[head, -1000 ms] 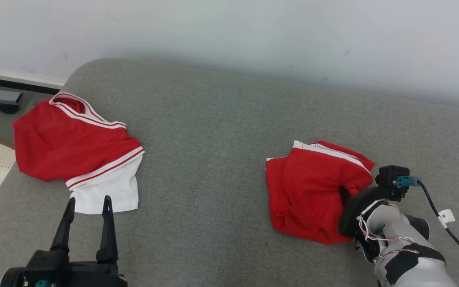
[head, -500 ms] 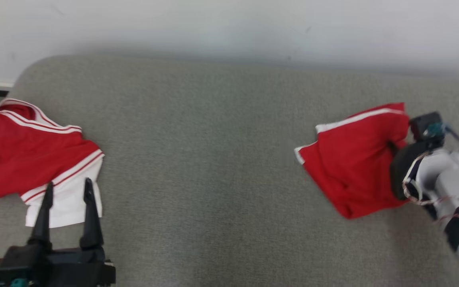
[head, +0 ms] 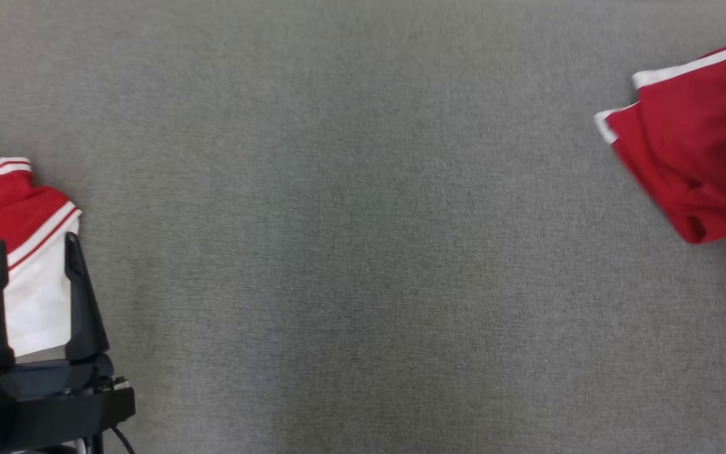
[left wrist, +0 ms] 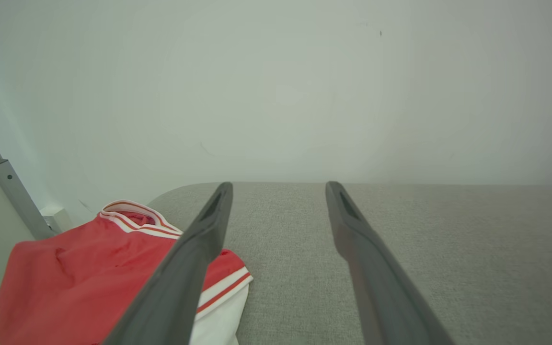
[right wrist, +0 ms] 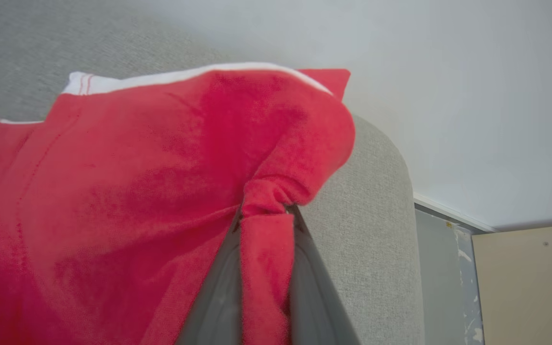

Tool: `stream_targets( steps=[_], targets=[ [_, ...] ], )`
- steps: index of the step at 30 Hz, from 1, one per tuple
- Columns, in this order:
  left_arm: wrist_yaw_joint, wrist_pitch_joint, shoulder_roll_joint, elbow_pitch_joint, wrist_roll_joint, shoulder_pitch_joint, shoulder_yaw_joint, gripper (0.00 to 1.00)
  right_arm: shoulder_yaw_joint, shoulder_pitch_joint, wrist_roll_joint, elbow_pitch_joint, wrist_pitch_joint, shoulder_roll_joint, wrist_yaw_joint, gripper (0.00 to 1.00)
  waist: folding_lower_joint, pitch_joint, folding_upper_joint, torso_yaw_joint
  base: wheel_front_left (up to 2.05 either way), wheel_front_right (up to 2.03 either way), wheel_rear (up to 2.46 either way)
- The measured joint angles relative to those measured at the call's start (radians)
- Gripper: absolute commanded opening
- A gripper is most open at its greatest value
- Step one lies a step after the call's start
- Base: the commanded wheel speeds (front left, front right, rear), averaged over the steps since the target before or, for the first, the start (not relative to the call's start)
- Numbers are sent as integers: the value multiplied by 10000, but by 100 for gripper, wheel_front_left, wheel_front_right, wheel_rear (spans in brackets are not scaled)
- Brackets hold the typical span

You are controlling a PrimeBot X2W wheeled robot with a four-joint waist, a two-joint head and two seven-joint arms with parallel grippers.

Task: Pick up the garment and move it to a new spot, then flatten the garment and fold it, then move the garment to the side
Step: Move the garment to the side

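A folded red garment with white trim (head: 697, 157) lies at the right edge of the grey couch (head: 350, 221). In the right wrist view my right gripper (right wrist: 266, 213) is shut on a bunched fold of this red garment (right wrist: 137, 191), near the couch's rounded end. My left gripper (head: 32, 252) stands open at the lower left, its fingers over the white hem of a second garment; in the left wrist view the left gripper (left wrist: 278, 189) holds nothing.
A second red and white garment (head: 4, 252) lies crumpled at the couch's left end (left wrist: 89, 268). A pale wall (left wrist: 276, 86) rises behind the couch. Past the couch's right end are a grey floor strip and a beige panel (right wrist: 530, 282).
The head camera has tilted down and turned, so the wall left the view. The right arm has carried the folded garment further right along the couch. The left gripper stays open.
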Motion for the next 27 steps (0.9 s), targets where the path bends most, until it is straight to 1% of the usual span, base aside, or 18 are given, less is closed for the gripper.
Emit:
stream_targets(
  steps=[4,7,13,19,20,21,27],
  targets=[
    [84,33,159,-397,67,29,130,100,215,-325,117,311,-71,-533,0,0,-1,485,0,-177,0,0,0],
    [171,105,299,-704,132,39,242,100,324,-697,125,516,-173,-717,0,0,-1,801,0,-311,0,0,0],
    [328,196,443,-1187,176,98,430,100,472,-1073,75,1009,-522,-815,0,0,-2,1250,0,-598,0,0,0],
    [389,238,529,-1325,176,240,512,100,608,-1277,40,1528,-696,-623,0,0,-2,1407,0,-808,0,0,0],
    [414,238,546,-1327,176,245,518,100,640,-1320,-31,1705,-861,-608,0,11,-2,1389,0,-811,0,0,0],
    [414,238,554,-1323,176,247,518,100,663,-1376,-81,1816,-917,-604,0,100,-2,1367,0,-806,0,0,0],
    [506,232,516,-1271,173,358,518,100,761,-1485,-307,2284,-1085,-545,0,100,-2,1147,-1,-762,0,0,0]
  ],
)
